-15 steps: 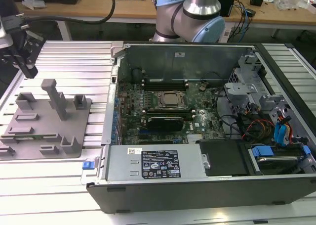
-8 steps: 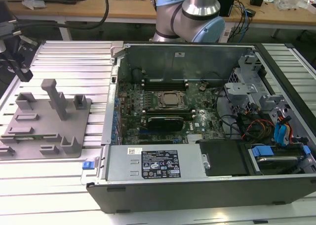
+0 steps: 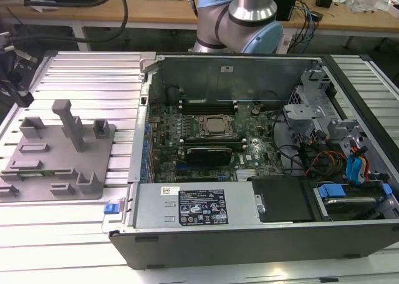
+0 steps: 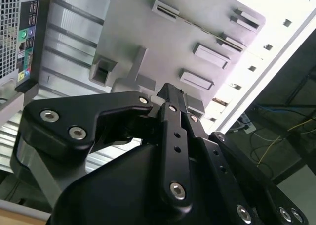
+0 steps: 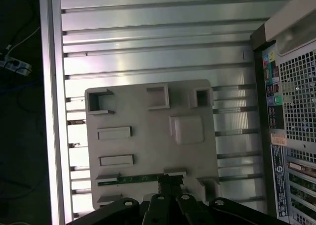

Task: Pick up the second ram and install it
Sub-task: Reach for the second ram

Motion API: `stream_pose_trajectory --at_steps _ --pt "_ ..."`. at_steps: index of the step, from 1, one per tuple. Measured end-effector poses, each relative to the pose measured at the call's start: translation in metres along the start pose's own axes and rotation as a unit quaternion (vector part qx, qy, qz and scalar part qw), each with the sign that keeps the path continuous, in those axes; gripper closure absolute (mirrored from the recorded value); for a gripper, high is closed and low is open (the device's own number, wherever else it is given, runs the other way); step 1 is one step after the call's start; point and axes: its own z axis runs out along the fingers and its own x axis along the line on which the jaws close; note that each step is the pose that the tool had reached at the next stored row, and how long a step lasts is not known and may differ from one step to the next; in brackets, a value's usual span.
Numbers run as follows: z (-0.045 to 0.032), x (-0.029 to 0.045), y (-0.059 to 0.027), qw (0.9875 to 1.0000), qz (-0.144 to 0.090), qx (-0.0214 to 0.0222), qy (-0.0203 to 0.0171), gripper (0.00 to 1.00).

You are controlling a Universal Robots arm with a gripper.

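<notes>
**Item: second ram, on tray, not yet taken up**

Location. You find the second ram (image 5: 133,178) standing on its long edge in a slot of the grey tray (image 5: 148,116), outside the computer case (image 3: 249,240). In the exterior view the stick (image 3: 37,173) sits on the tray (image 3: 93,193) well toward the exterior view's left, apart from the motherboard (image 3: 206,140) inside the case.

Long axis. The stick runs lengthwise along the tray's slot row. In the exterior view, that is roughly from that view's left to its right.

Gripper. One arm serves, so no choice of hand arises. In the first wrist view the gripper (image 5: 171,181) hangs above the tray with its tips drawn close together and nothing between them. The second wrist view shows the gripper (image 4: 170,91) clear of the tray (image 4: 133,17) surface, touching nothing.

Relation to note. The tips stand over one end of the stick, so nearly all of its length lies off to one side of them. As you see it from the first wrist view, the line across the tips appears to run along the stick's length, not across its thin side.

Task state, as judged: pick-up not yet made; install not begun.
</notes>
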Motion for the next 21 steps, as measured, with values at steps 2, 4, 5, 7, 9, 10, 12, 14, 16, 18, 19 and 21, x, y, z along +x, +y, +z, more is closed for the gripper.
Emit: stream_pose_trajectory --at_steps 2,4,5,7,9,10,12,14,16,18,19,21 --pt "0.0016 0.0042 -0.0007 1.0 0.0 0.0 0.0 0.92" --pt "0.0034 0.0091 -0.0015 1.0 0.0 0.0 0.0 0.92" --pt "0.0038 0.0103 -0.0018 1.0 0.0 0.0 0.0 0.92" --pt "0.007 0.0165 -0.0031 1.0 0.0 0.0 0.0 0.92" --pt "0.0127 0.0199 -0.0043 1.0 0.0 0.0001 0.0001 0.92" --pt "0.0152 0.021 -0.0047 1.0 0.0 0.0 0.0001 0.92" --pt "0.0194 0.0238 -0.0065 1.0 0.0 0.0 0.0 0.92" --pt "0.0216 0.0251 -0.0077 1.0 0.0 0.0 0.0 0.92" --pt "0.0256 0.0264 -0.0112 1.0 0.0 0.0 0.0 0.92" --pt "0.0333 0.0262 -0.0201 1.0 0.0 0.0 0.0 0.92" --pt "0.0339 0.0265 -0.0213 1.0 0.0 0.0 0.0001 0.92" --pt "0.0339 0.0267 -0.0213 1.0 0.0 -0.0001 0.0 0.92"
